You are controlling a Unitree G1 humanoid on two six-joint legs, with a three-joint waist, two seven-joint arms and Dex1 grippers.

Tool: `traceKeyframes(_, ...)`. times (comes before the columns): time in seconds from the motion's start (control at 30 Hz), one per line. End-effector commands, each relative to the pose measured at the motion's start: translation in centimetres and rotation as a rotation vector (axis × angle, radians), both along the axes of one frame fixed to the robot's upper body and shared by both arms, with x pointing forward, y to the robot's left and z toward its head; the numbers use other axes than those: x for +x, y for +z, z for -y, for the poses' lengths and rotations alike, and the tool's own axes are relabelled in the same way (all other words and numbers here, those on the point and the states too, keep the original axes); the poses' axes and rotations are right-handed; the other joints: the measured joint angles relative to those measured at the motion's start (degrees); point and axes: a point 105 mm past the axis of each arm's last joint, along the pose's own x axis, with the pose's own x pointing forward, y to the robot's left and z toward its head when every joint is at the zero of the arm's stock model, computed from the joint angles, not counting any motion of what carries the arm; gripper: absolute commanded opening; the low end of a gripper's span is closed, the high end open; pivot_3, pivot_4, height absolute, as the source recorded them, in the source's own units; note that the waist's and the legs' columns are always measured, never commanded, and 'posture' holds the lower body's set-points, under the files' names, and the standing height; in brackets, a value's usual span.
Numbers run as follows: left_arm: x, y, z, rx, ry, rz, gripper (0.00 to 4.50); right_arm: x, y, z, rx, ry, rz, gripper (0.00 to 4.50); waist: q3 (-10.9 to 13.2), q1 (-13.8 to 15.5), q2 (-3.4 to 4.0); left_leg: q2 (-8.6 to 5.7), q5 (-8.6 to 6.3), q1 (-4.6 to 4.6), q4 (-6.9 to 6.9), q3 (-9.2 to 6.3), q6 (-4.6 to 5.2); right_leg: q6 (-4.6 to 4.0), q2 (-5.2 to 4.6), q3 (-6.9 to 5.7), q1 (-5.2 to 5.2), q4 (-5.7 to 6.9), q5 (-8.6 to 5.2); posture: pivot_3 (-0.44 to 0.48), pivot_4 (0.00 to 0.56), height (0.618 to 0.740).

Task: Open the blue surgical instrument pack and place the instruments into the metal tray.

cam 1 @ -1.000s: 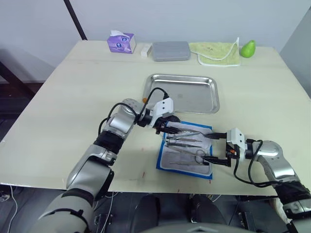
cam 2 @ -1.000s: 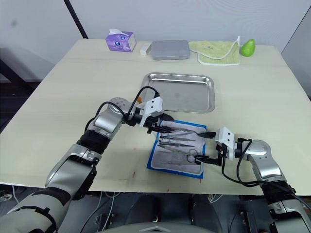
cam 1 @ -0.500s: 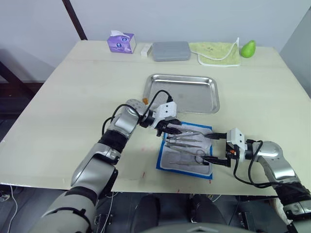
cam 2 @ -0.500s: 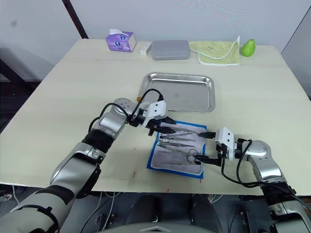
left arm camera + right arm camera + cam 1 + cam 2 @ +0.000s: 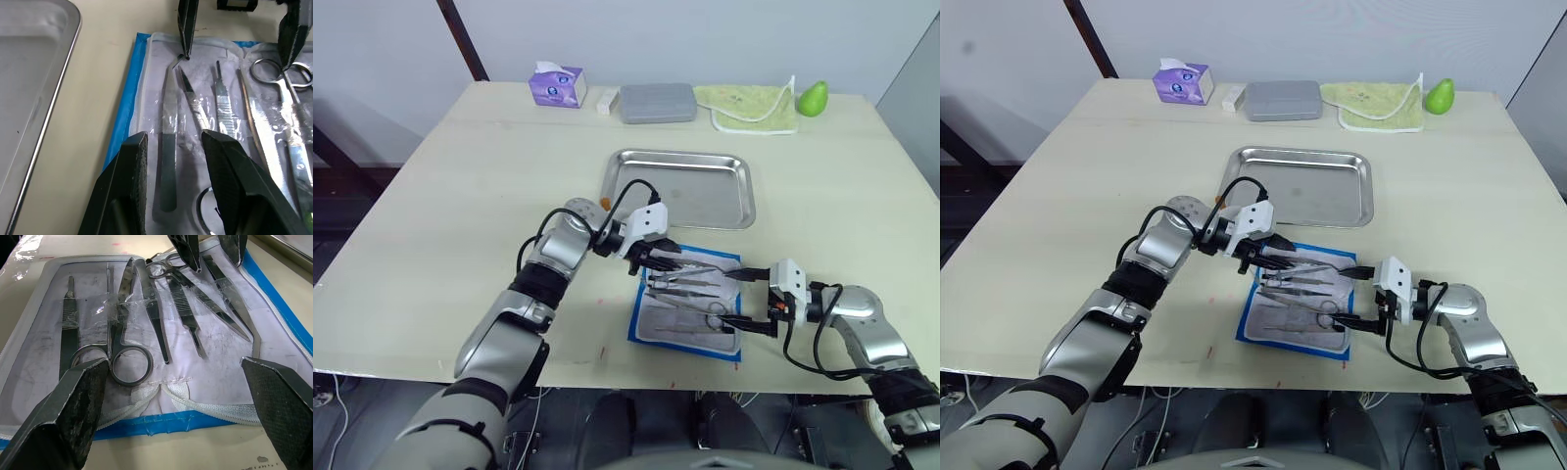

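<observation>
Bright-blue fabric instrument pack (image 5: 688,307) unfolded on table (image 5: 460,196), slim silvery instruments (image 5: 146,318) inside, left end effector (image 5: 672,258) released over them, right end effector (image 5: 740,301) spread wide at pack's 3 o'clock edge, shiny steel tray (image 5: 683,186) at 12 o'clock

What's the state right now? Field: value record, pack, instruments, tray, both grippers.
pack: blue surgical instrument pack lies open, pale lining up, just in front of the tray
instruments: instruments all in the lining's pockets
tray: metal tray holds no instrument
left gripper: left gripper open, over the pack's tray-side end
right gripper: right gripper open wide, at the pack's right edge
</observation>
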Motion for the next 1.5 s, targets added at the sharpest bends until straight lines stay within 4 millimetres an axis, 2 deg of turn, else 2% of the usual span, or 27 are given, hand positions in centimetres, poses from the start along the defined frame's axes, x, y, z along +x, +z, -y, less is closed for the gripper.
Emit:
traceKeyframes(0.03,0.4,0.2,0.2,0.012,-0.006,0.040,1.88,-0.7,-1.7,0.2,-0.054,-0.008,-0.062,4.50,0.0,0.0,0.00,0.00,0.00,0.00,0.00,0.00,0.00,0.00,0.00,0.00,0.00,0.00,0.00,0.000,0.150,0.740)
traceKeyframes(0.3,0.7,-0.6,0.3,0.053,-0.006,0.050,1.88,-0.8,-1.8,0.1,-0.052,-0.010,-0.063,4.50,0.0,0.1,0.00,0.00,0.00,0.00,0.00,0.00,0.00,0.00,0.00,-0.01,0.00,0.00,0.00,0.000,0.150,0.740)
traceKeyframes(0.4,0.9,-0.9,0.5,0.068,-0.007,0.056,1.14,-0.7,-1.7,0.1,-0.052,-0.010,-0.062,4.50,0.0,0.1,0.00,0.00,0.00,0.00,0.00,0.00,0.00,0.00,0.00,-0.01,0.01,0.00,0.00,0.000,0.150,0.740)
traceKeyframes(0.47,0.9,-1.2,0.5,0.088,-0.018,0.058,0.08,-0.6,-1.8,0.0,-0.053,-0.009,-0.061,4.50,0.0,0.1,0.00,-0.01,0.00,0.00,0.00,0.00,0.00,0.00,0.00,-0.01,0.01,0.00,0.00,0.000,0.150,0.740)
traceKeyframes(0.5,0.9,-1.3,0.5,0.092,-0.020,0.060,0.03,-0.6,-1.8,0.0,-0.055,-0.008,-0.062,4.50,0.0,0.1,-0.01,-0.01,0.00,0.00,0.00,-0.01,0.00,0.00,0.00,-0.01,0.01,0.00,0.00,0.000,0.150,0.740)
traceKeyframes(0.7,0.8,-1.2,0.6,0.093,-0.032,0.063,0.03,-0.5,-2.1,-0.2,-0.065,-0.003,-0.067,4.50,0.0,0.1,0.00,-0.02,0.00,0.02,0.01,-0.03,0.00,0.00,0.00,-0.02,0.03,0.01,0.00,0.000,0.150,0.740)
traceKeyframes(1.5,1.8,2.6,0.1,0.252,-0.003,0.073,0.03,-0.3,-4.0,-0.3,-0.175,-0.001,-0.120,4.50,0.0,-1.3,-0.01,-0.01,0.00,0.03,0.00,-0.12,0.00,0.00,0.04,-0.05,0.03,0.03,0.00,0.000,0.150,0.740)
